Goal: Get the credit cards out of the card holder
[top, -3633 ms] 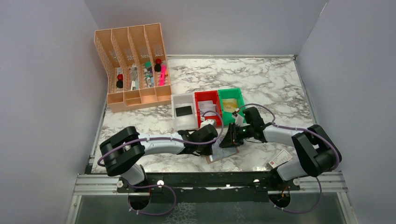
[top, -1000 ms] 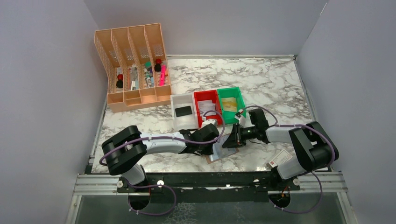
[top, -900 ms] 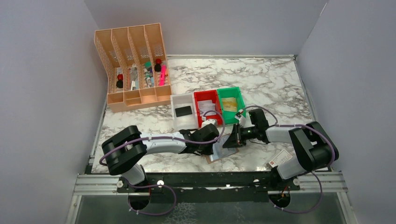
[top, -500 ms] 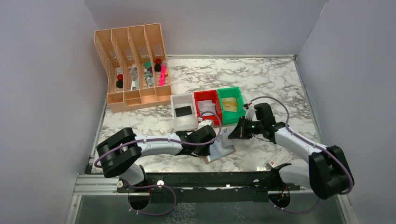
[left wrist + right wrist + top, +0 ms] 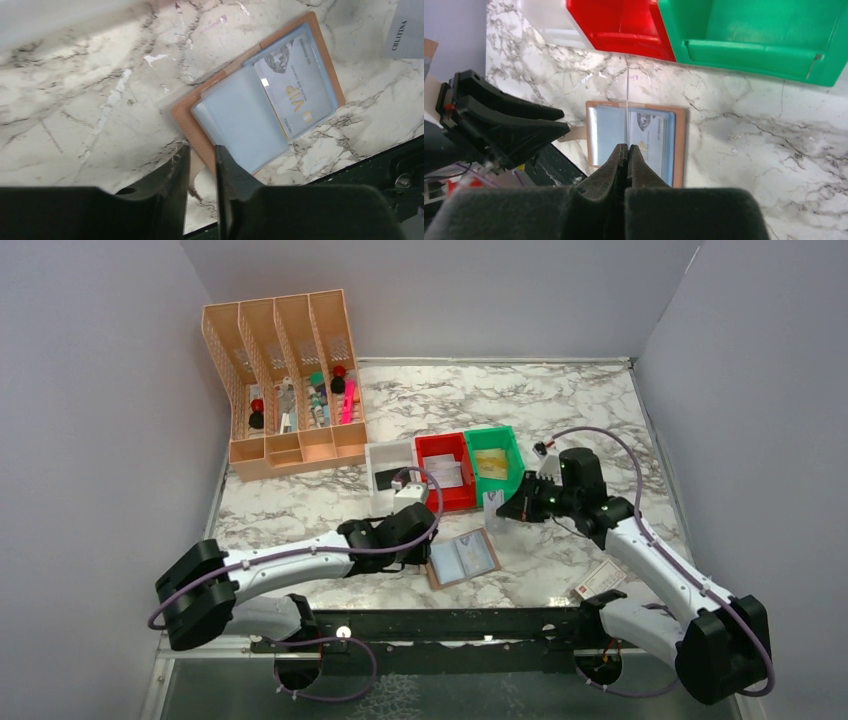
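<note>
**Inspector:** Start at the left of the white marbled worktop [image 5: 560, 410].

**Assessor:** A peach slotted plastic desk organiser [image 5: 285, 380] stands at the far left corner. Nearer, the left tool [image 5: 201, 152] sits low over the worktop. Its fingers [image 5: 230, 172] stand a narrow gap apart and grip nothing. Bare marble and a tan tab show in the gap.

**Inspector:** And the holder?

**Assessor:** The flat brown leather-look card holder [image 5: 463, 558] lies open on the worktop, pale blue-grey faces up. It is just at 3 o'clock of the left tool, one corner close beside a finger. A pale grey plastic card marked VIP [image 5: 295, 95] sits in one clear sleeve.

**Inspector:** The bins?

**Assessor:** They are at 12 o'clock of the holder, in a row side by side: a white plastic bin [image 5: 376, 465], a red plastic bin [image 5: 445, 445] and a green plastic bin [image 5: 495, 436]. A tan-gold card [image 5: 491, 463] lies in the green one.

**Inspector:** The right tool?

**Assessor:** The right tool [image 5: 626, 147] hangs at 6 o'clock of the green bin and 1 o'clock of the holder, apart from it. Its jaws are pressed together on a thin pale plastic card [image 5: 627, 100], seen edge-on from the wrist.
</note>
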Controlling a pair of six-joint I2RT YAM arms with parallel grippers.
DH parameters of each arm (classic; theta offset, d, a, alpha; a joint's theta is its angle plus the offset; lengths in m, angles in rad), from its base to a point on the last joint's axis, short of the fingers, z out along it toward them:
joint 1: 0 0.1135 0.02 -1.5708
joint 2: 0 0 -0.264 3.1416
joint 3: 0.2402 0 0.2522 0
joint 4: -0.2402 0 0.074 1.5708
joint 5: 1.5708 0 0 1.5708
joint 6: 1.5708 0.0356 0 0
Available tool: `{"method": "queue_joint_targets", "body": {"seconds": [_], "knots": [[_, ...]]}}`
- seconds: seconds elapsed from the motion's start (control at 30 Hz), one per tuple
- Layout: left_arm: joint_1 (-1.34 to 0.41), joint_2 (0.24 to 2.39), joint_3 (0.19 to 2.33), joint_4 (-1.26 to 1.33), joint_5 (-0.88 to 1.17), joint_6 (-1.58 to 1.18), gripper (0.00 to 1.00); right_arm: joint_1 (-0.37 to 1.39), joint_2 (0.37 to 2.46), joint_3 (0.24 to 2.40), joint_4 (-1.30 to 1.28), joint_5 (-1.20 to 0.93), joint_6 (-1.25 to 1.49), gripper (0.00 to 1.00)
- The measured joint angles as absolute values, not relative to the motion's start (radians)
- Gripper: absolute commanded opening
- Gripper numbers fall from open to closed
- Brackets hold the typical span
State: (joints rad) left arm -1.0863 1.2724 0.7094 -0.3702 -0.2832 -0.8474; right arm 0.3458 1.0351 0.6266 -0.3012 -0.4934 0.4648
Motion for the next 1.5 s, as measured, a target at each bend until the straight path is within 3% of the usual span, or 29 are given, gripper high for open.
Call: {"method": "queue_joint_targets", "body": {"seconds": [0.23, 0.33, 0.57, 0.67, 0.97, 1.5], "knots": [[-0.914, 1.088, 0.635, -0.411, -0.276, -0.824, 0.64, 0.348, 1.039, 0.725, -0.299, -0.496, 0.416, 0.01], [-0.795, 1.062, 0.631, -0.415, -0.239, -0.779, 0.67, 0.373, 1.082, 0.785, -0.292, -0.468, 0.389, 0.01], [-0.518, 1.087, 0.712, -0.479, -0.112, -0.647, 0.74, 0.636, 1.233, 0.946, -0.265, -0.194, 0.26, 0.01], [-0.428, 1.086, 0.774, -0.494, -0.095, -0.597, 0.78, 0.669, 1.298, 0.974, -0.215, -0.088, 0.17, 0.01], [-0.405, 0.967, 0.757, -0.511, -0.154, -0.476, 0.88, 0.678, 1.486, 0.976, -0.042, 0.009, -0.138, 0.01], [-0.405, 0.955, 0.683, -0.517, -0.234, -0.417, 0.89, 0.759, 1.787, 1.031, 0.149, 0.159, -0.604, 0.04]]}}
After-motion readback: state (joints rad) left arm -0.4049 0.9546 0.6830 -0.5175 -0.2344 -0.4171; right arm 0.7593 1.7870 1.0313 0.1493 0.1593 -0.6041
